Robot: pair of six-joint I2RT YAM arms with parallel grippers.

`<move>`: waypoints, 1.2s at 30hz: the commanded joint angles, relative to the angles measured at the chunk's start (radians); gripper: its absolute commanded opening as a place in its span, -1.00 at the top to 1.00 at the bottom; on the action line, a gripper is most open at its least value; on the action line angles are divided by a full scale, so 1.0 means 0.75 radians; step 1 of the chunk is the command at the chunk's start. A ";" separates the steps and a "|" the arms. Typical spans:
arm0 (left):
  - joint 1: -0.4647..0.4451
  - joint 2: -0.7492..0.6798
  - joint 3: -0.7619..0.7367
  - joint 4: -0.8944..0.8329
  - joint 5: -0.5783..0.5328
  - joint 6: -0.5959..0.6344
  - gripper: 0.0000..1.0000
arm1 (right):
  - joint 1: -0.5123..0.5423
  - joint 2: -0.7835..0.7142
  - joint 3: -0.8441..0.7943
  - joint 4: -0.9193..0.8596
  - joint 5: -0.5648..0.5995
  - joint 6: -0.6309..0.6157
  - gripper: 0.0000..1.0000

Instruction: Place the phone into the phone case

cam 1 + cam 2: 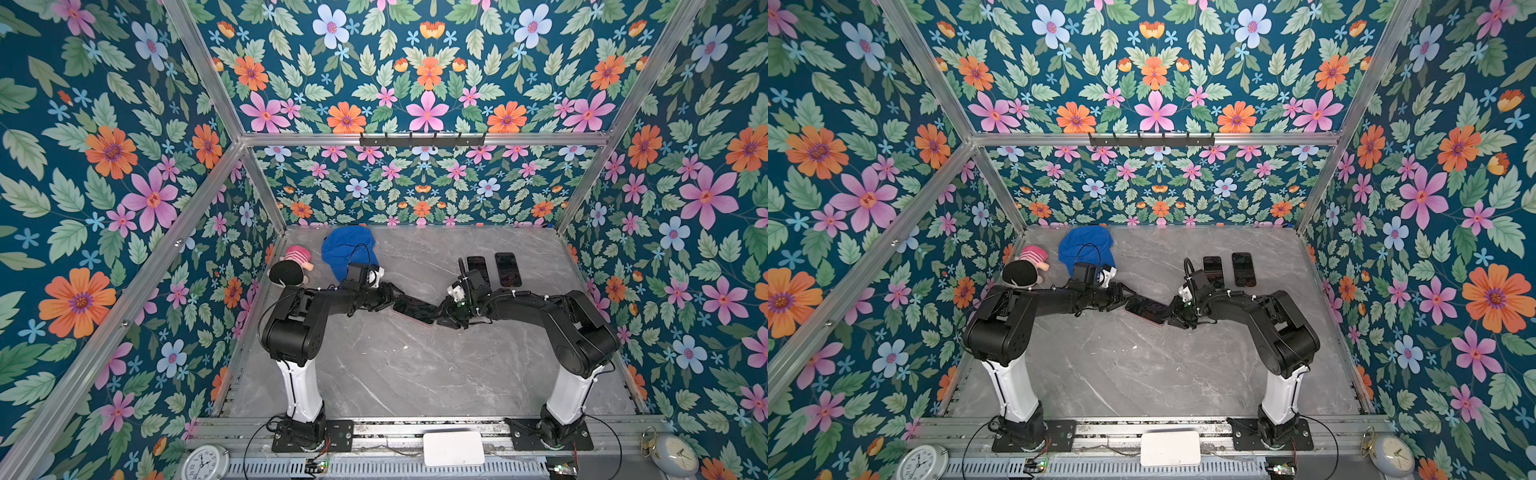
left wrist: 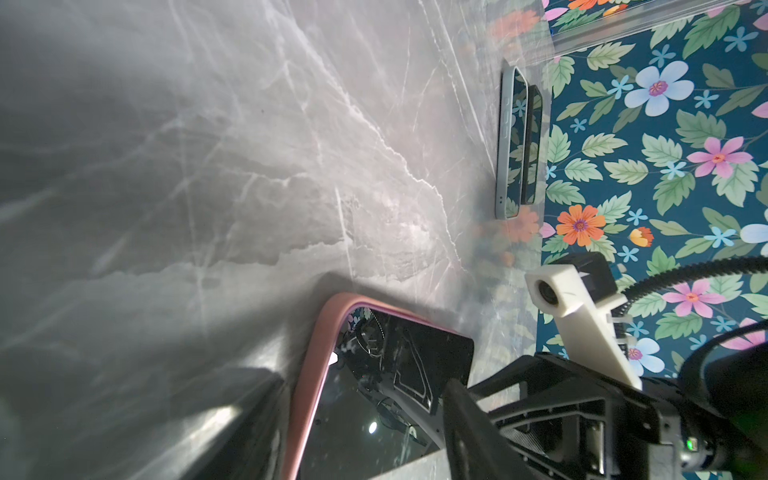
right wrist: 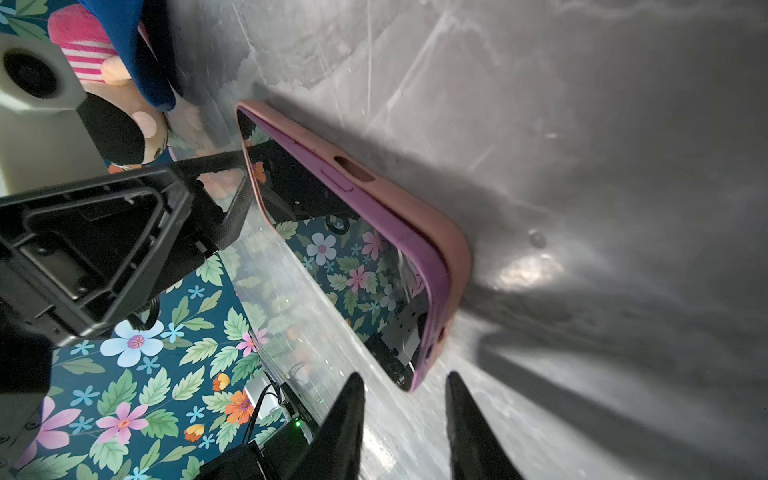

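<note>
floral wallpaper walls (image 1: 428,83) of blue, pink and orange blooms box in a grey marble-patterned tabletop (image 1: 395,374). over it the black-and-white left arm (image 1: 299,316) and right arm (image 1: 582,328) lean in toward the middle. a crumpled blue cloth (image 1: 345,249) lies at the back left, with a plush doll in a pink striped hat (image 1: 291,266) just beside it. a white round clock (image 1: 205,463) below the front rail carries black numerals around its dial. two dark slab phones (image 1: 478,266) lie side by side at the back right. the black glass smartphone (image 1: 413,309) lies mid-table between the grippers, inside the pink silicone phone case (image 3: 399,216), whose rim wraps one long edge. a bare black corner shows in the left wrist view, so whether it is fully seated cannot be told. the left gripper (image 1: 398,300) has its jaws about half spread, clamped across one end of the case. the right gripper (image 3: 404,376) has its fingers narrowly parted, grasping nothing, just short of the other end.
</note>
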 commanded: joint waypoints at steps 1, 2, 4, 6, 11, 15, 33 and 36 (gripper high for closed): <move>0.001 0.008 0.001 -0.006 0.008 0.020 -0.22 | 0.006 0.014 0.021 -0.019 0.006 -0.013 0.40; 0.001 0.010 0.002 -0.004 0.009 0.019 -0.22 | 0.006 0.019 0.024 -0.021 0.003 -0.014 0.42; -0.002 0.011 0.000 0.000 0.010 0.017 -0.22 | 0.007 0.024 0.029 -0.020 -0.001 -0.014 0.47; -0.001 0.011 -0.002 0.004 0.012 0.014 -0.21 | 0.012 0.026 0.032 -0.021 -0.003 -0.012 0.51; -0.005 0.009 -0.007 0.012 0.016 0.012 -0.21 | 0.024 0.024 0.034 -0.017 -0.008 -0.005 0.59; -0.011 0.007 -0.014 0.025 0.016 0.004 -0.21 | 0.031 0.024 0.036 -0.012 -0.010 -0.002 0.65; 0.012 -0.021 -0.032 -0.014 0.014 0.041 -0.25 | 0.057 -0.064 0.029 -0.178 0.027 -0.095 0.45; 0.029 -0.049 -0.035 -0.067 -0.004 0.075 -0.34 | 0.034 -0.126 0.028 -0.267 0.037 -0.180 0.33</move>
